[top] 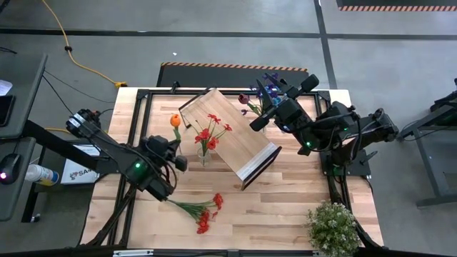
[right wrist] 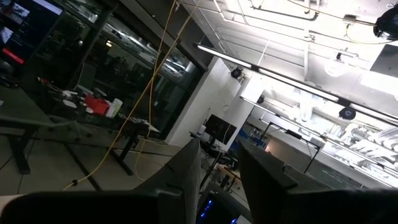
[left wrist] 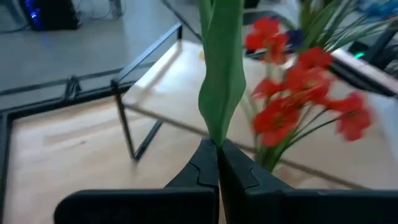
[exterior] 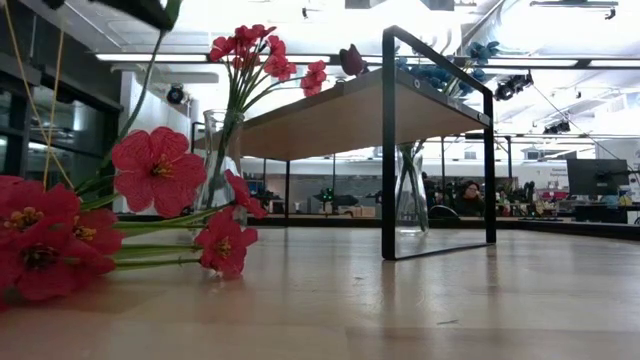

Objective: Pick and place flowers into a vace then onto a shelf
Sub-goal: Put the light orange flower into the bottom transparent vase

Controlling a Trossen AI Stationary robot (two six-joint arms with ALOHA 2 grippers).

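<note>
My left gripper (top: 178, 146) is shut on an orange flower (top: 175, 120) near the table's left side, beside a glass vase (top: 205, 153) of red flowers (top: 211, 130) that stands before the shelf (top: 235, 139). A bunch of red flowers (top: 206, 212) lies flat on the table near the front edge. My right gripper (top: 258, 123) hangs high over the shelf's far right corner, open, with nothing between its fingers (right wrist: 186, 180). Behind the shelf stands a second glass vase (exterior: 410, 190) with blue and purple flowers (top: 269, 89). My left gripper pinches the orange flower's green stem and broad leaf (left wrist: 217, 134) between its two shut fingertips. The leaf rises straight out past the fingers. The flower is lifted clear of the table, and its bloom points toward the far edge.
A bushy pale-green potted plant (top: 332, 227) stands at the near right corner. The shelf sits slanted across the table's middle on a dark frame (exterior: 388, 150). Bare wood (top: 285, 207) lies between the red bunch and the plant.
</note>
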